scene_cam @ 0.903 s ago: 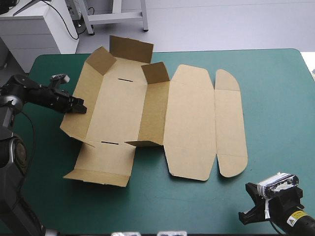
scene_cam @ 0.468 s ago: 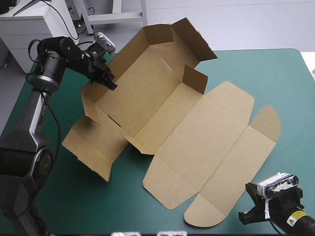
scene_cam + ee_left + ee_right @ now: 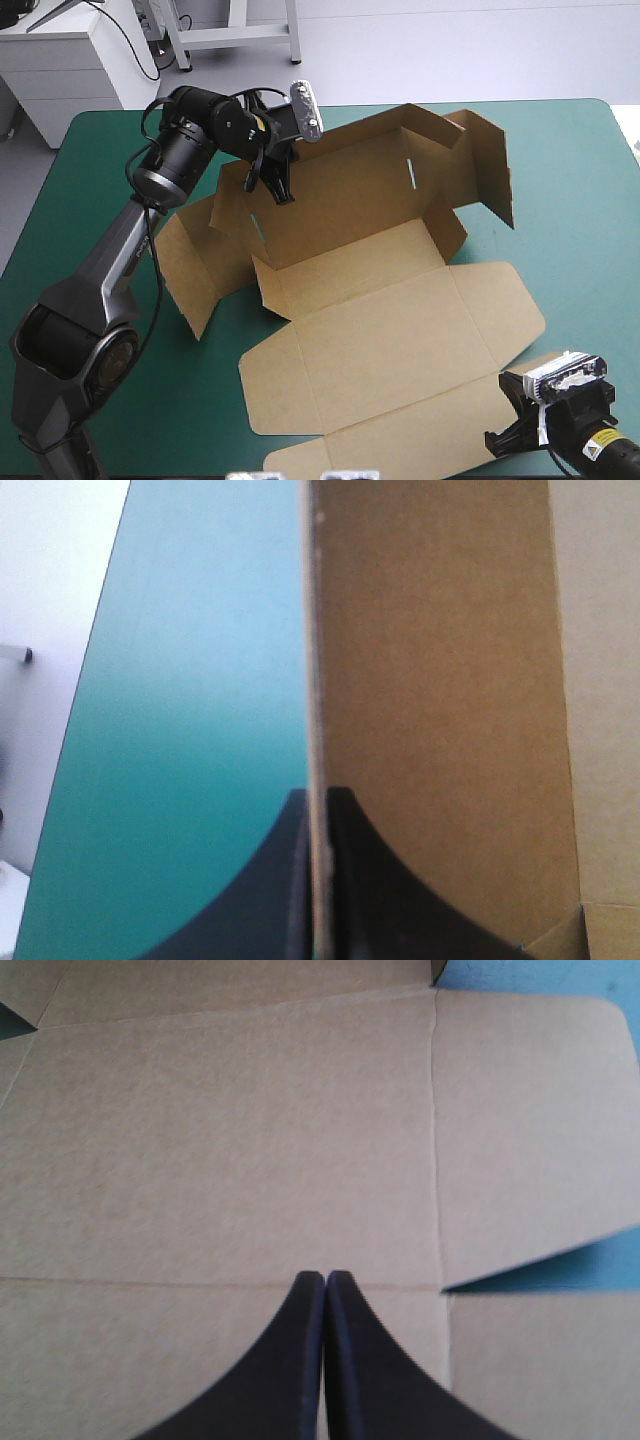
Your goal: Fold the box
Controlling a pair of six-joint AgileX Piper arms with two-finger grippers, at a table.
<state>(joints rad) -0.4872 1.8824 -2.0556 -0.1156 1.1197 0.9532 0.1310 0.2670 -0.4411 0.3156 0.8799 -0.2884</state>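
The left gripper (image 3: 282,192) is clamping its black fingers tight on a raised wall edge of the flat-cut brown cardboard box (image 3: 390,310). The box is sitting mid-table on the teal-green surface (image 3: 570,170), far side tilting up, lid panels lying flat. The right gripper (image 3: 325,1278) is hovering over the near lid panel, fingers pressed together.

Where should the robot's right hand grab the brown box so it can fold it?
Probably the upright end flap at the box's far-right corner, coming from the table's right side: it stands up, thin enough to pinch. The lid lies flat, offering no free edge.
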